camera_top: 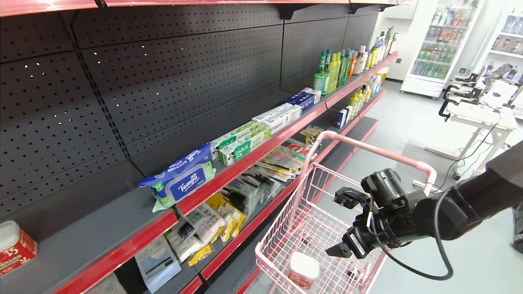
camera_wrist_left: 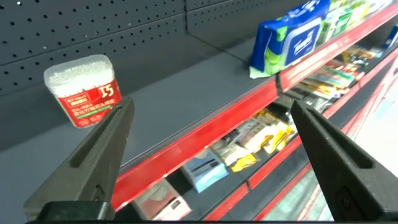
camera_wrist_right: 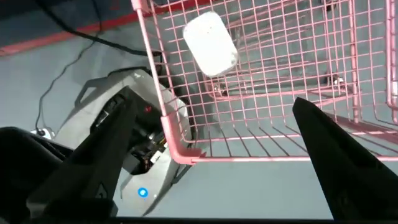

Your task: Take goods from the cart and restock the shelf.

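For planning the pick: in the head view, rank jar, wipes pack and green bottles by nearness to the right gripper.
1. Jar, in the cart below the right gripper.
2. Wipes pack, on the shelf to its left.
3. Green bottles, far along the shelf.

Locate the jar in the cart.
In the head view, lower centre, the jar sits on the floor of the pink cart, at the end nearest the robot. It is below and left of the open right gripper.

Red-edged grey metal shelf (camera_top: 102, 226), lower left to upper right: white-lidded red tub (camera_top: 14, 247) far left, blue-green wipes pack (camera_top: 179, 179) centre, toothpaste boxes (camera_top: 241, 143), then bottles (camera_top: 335, 69). Pink wire cart (camera_top: 367, 149), bottom centre, w/ white-lidded jar (camera_top: 303, 269) inside.
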Available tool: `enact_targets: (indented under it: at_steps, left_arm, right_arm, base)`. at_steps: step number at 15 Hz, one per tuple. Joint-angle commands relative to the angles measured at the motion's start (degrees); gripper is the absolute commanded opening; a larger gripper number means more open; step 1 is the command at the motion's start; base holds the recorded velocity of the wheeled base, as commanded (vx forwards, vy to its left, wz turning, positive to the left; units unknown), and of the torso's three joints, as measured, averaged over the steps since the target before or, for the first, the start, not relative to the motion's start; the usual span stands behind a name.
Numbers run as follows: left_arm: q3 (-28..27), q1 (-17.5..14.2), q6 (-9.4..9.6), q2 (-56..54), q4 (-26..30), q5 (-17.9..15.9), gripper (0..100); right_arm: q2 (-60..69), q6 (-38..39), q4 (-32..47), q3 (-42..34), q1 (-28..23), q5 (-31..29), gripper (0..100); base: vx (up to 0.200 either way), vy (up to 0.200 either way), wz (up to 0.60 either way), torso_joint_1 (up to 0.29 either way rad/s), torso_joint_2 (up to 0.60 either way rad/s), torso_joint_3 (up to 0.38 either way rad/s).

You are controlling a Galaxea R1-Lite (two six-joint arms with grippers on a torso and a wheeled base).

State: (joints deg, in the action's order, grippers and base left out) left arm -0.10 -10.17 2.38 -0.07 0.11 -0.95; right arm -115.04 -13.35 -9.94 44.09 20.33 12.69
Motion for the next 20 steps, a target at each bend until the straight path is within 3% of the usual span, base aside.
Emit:
enact_targets:
  at_steps: [1, 3, 10, 20]
  left_arm:
    - [0.01, -0.03, 0.08, 0.07, -0.02, -0.02, 100]
    - [0.01, -0.03, -2.2, 0.07, 0.07, -0.1, 100]
    - [0.01, -0.03, -2.29, 0.07, 0.07, -0.1, 100]
    - [0.01, -0.03, -2.29, 0.07, 0.15, -0.1, 100]
  right_arm:
    - [-5.19, -1.24, -0.35, 0.64, 0.23, 0.05, 100]
    - [-7.13, -2.3, -0.35, 1.08, 0.76, 0.05, 100]
    - [-12.49, -6.34, -6.41, 3.02, 2.17, -0.21, 100]
    - [-14.6, -13.11, -6.59, 4.95, 3.13, 1.72, 100]
  base:
    - [0.0, 0.0, 0.0, -0.105, 0.23, 0.129]
    - [0.0, 0.0, 0.0, -0.11, 0.26, 0.132]
    - [0.0, 0.0, 0.0, -0.147, 0.33, 0.178]
    - [0.0, 0.0, 0.0, -0.149, 0.35, 0.197]
